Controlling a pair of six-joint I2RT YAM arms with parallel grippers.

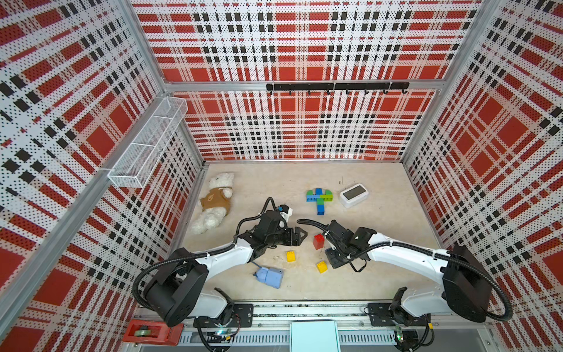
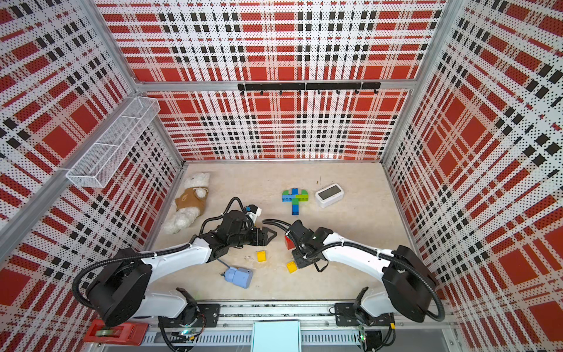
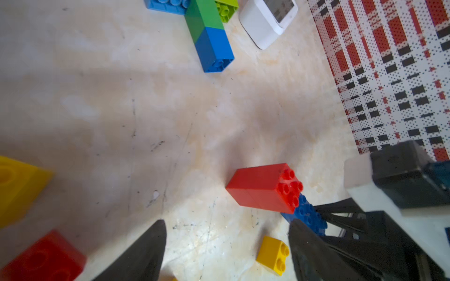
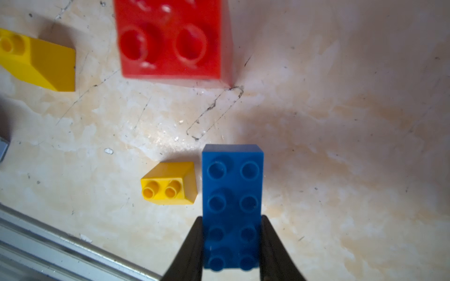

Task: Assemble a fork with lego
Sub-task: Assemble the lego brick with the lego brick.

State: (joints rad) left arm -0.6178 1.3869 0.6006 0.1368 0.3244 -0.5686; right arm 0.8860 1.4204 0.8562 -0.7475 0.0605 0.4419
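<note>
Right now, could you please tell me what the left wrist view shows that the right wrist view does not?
Only left wrist: the green-and-blue assembly, the white device, the open left pincer. Only right wrist: the metal rail. Both: red brick, small yellow brick, and the blue brick clamped in the right pincer.

White arm links (image 1: 225, 259), black joints (image 1: 176, 292), corrugated black cables (image 1: 136, 285), tapered black fingers (image 3: 146, 255)

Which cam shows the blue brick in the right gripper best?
Right wrist. The blue brick sits mid-frame, studs facing the camera, with the right gripper clamped on its long sides. Left wrist shows only a studded patch behind the red brick. In both top views the right arm hides nearly all of it.
</note>
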